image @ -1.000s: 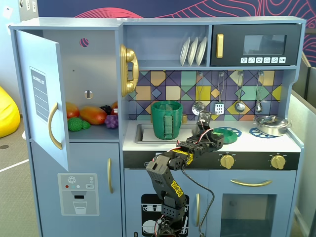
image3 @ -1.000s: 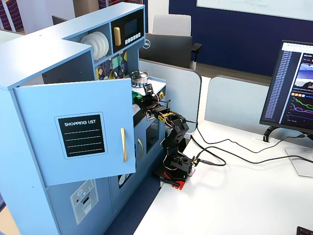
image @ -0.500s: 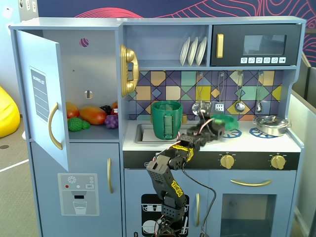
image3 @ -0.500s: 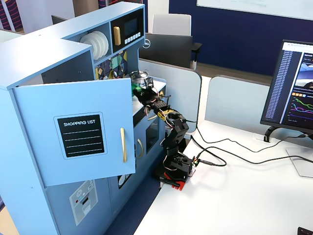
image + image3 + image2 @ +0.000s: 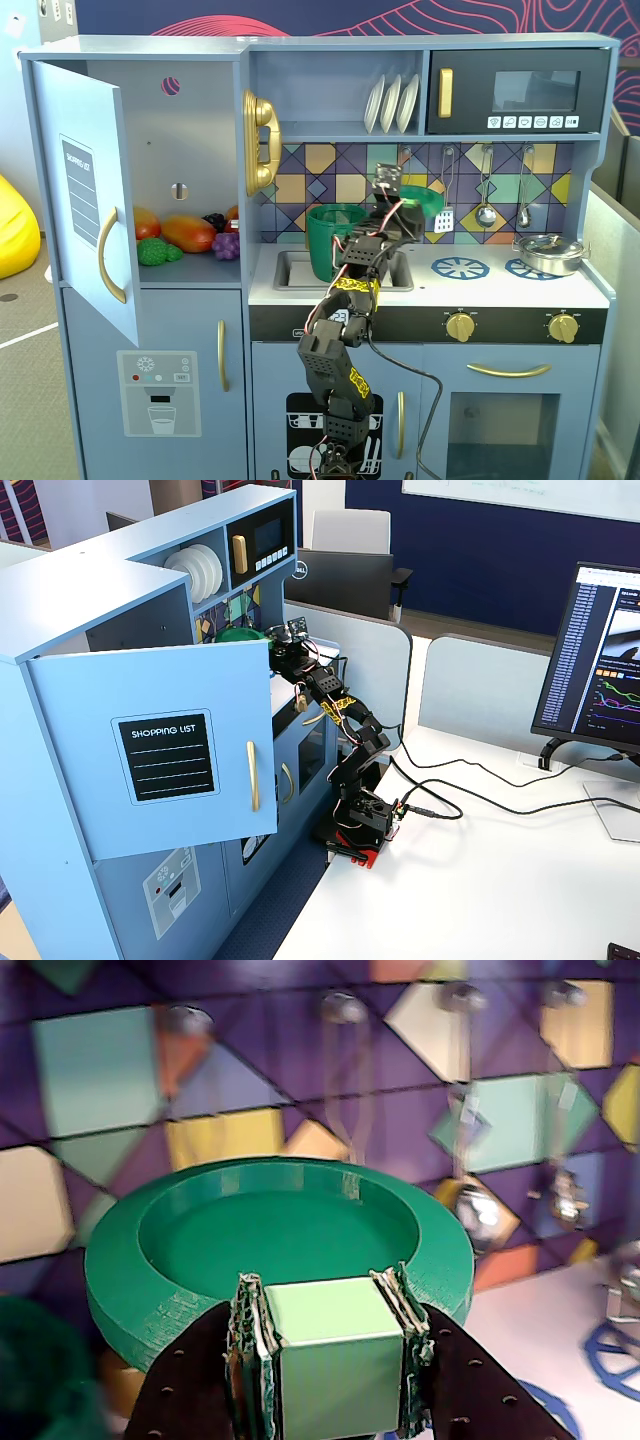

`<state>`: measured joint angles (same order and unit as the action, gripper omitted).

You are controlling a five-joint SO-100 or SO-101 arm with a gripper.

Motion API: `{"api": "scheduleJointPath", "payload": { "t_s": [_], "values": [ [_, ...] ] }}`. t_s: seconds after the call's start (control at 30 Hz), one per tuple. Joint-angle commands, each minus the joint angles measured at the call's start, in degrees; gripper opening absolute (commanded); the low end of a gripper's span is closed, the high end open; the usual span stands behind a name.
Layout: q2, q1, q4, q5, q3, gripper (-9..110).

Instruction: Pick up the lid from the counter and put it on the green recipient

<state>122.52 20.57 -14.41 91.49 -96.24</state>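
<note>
The lid (image 5: 280,1250) is held in the air above the counter (image 5: 430,288), tilted. The jaws of the gripper (image 5: 335,1360) are clamped on its square knob (image 5: 335,1355). The green recipient (image 5: 333,242) stands in the sink (image 5: 295,270), left of the lid in a fixed view.

Lighting: bright, even, diffuse in both fixed views | Shadows: soft | Glare: steel pan (image 5: 548,252) at 3 o'clock | Wrist view: backsplash (image 5: 230,1080) blurred; lid (image 5: 200,1250) sharper
</note>
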Motion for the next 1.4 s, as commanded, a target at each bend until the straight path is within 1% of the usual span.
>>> {"api": "scheduleJointPath", "payload": {
  "t_s": [0.0, 0.33, 0.6, 0.93, 1.37],
  "values": [
    [4.1, -5.0, -2.2, 0.5, 6.7, 0],
    [4.8, -13.0, -8.0, 1.9, 9.3, 0],
    [4.2, -16.6, -9.3, 3.6, 9.1, 0],
    [2.3, -18.3, -8.6, 4.2, 8.0, 0],
    [0.0, -17.8, -7.5, 5.4, 6.5, 0]
  ]
}}
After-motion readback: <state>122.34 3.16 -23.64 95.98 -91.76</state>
